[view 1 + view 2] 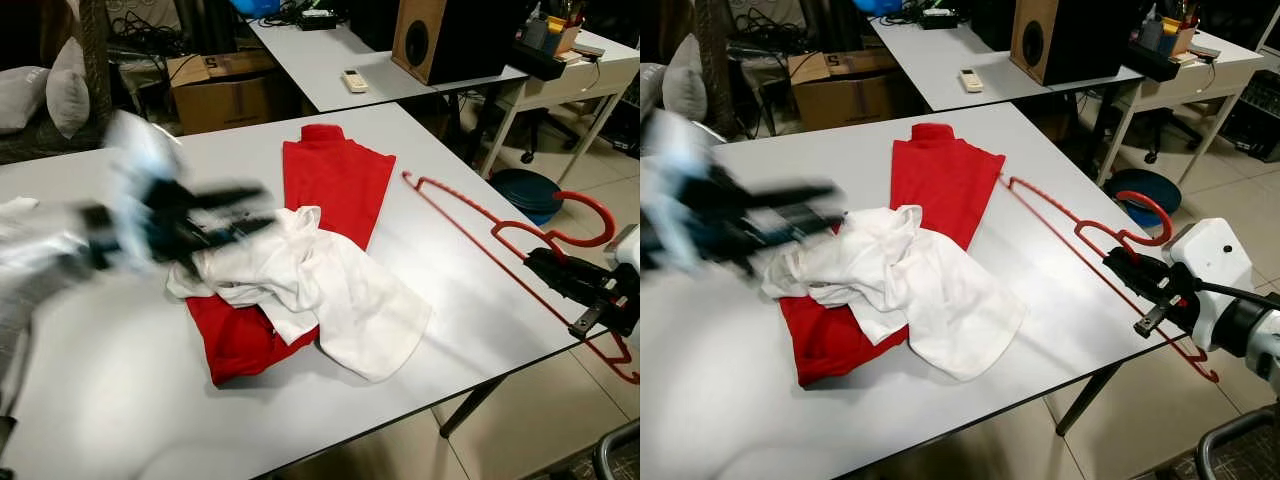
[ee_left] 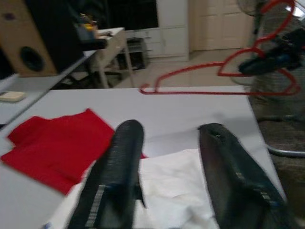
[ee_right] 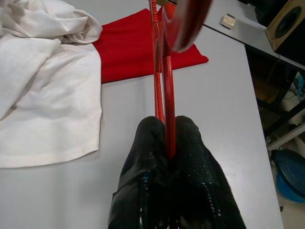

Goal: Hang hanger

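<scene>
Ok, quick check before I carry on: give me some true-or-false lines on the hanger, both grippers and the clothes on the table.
1. The right gripper is shut on the red hanger. True.
2. The hanger's far end is held above the table while its hook end juts past the table's edge. True.
3. The white garment lies under the red garment. False: the white one lies on top of the red one.
4. The left gripper is clamped on the hanger. False: its fingers are open, over the white garment.
5. A remote control lies on the farther table. True.
6. The hanger is threaded through the red garment. False: it is apart from both garments.
</scene>
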Controlling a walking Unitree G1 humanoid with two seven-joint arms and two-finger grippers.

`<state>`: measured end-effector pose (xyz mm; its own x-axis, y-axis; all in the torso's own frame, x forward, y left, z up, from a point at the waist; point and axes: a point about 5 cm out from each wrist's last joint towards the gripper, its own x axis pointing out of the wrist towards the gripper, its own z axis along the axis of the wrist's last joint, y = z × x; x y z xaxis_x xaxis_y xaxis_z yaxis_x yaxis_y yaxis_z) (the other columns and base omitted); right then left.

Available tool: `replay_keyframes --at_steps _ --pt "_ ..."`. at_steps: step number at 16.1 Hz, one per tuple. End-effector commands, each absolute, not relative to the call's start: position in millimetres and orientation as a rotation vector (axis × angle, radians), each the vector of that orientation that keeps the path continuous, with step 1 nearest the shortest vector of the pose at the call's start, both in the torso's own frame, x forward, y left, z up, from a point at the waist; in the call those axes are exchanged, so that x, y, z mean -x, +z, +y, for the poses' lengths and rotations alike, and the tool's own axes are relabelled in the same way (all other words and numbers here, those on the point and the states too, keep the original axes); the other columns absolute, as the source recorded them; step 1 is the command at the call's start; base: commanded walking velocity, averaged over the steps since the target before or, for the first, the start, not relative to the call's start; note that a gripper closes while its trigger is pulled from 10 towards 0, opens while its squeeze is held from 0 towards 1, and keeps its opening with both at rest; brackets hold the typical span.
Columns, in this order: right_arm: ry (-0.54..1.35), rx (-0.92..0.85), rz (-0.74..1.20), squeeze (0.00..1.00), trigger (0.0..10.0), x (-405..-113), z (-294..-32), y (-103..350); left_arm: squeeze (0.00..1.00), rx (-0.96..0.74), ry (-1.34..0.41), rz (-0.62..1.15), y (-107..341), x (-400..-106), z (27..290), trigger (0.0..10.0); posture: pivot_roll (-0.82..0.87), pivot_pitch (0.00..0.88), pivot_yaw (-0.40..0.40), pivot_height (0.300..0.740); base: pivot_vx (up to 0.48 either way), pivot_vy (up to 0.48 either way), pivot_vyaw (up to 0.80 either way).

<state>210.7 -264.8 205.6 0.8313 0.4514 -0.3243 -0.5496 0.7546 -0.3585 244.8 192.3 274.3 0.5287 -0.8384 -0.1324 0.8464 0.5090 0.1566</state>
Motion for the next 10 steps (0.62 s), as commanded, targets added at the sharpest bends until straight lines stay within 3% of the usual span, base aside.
replay_keyframes --at_steps 1,4,5,6,10 --pt "0.528 0.461 0.181 0.00 10.0 -212 -263 215 1.00 -0.228 -0.988 0.020 280 -248 197 10.0 0.04 0.000 0.019 0.740 0.000 0.000 0.00" --pt "0.370 0.363 0.122 0.00 10.0 -227 -259 216 1.00 -0.232 -0.722 -0.038 273 -282 192 10.0 0.06 0.000 0.063 0.740 0.000 0.000 0.00" --pt "0.315 0.320 0.097 0.00 10.0 -231 -250 214 0.62 -0.155 -0.637 -0.060 265 -295 183 10.0 0.06 0.000 0.091 0.740 0.000 0.000 0.00" --pt "0.267 0.294 0.079 0.00 10.0 -231 -241 209 0.00 -0.100 -0.596 -0.058 254 -302 176 10.0 0.05 0.000 0.099 0.740 0.000 0.000 0.00" --pt "0.157 0.145 0.061 0.00 10.0 -238 -213 194 0.00 -0.131 -0.476 0.003 216 -304 158 10.0 0.08 0.000 0.078 0.740 0.000 0.000 0.00"
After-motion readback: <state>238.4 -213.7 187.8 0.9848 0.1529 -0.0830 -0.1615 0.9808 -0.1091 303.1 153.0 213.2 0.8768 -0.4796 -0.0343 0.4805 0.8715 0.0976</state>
